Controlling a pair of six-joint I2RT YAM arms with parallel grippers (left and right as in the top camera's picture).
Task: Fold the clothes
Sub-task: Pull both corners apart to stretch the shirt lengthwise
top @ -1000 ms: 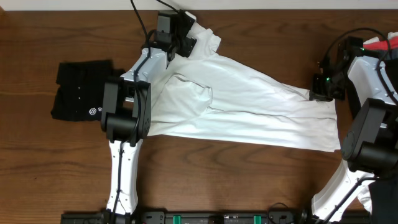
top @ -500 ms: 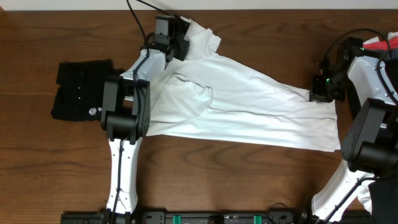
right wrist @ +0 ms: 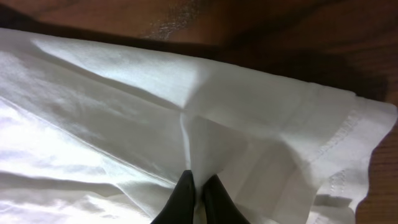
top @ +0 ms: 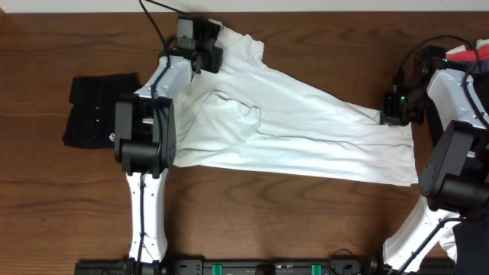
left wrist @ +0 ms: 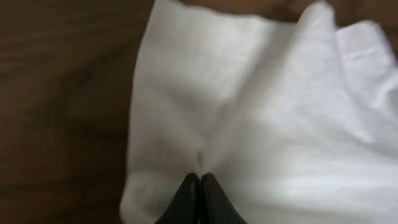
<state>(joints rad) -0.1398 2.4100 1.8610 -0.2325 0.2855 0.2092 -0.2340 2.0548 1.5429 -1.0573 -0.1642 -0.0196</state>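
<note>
Left end effector (left wrist: 200, 180) at bottom centre, black fingertips pressed together, pinching a ridge of white T-shirt (left wrist: 273, 112). Creases fan upward from the pinch. Cloth fills the centre and right; dark wood table (left wrist: 62, 93) on the left. View slightly blurred.

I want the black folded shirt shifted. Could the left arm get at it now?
Probably, once freed: the left gripper is shut on the white T-shirt, but the black shirt lies uncovered nearby.
</note>
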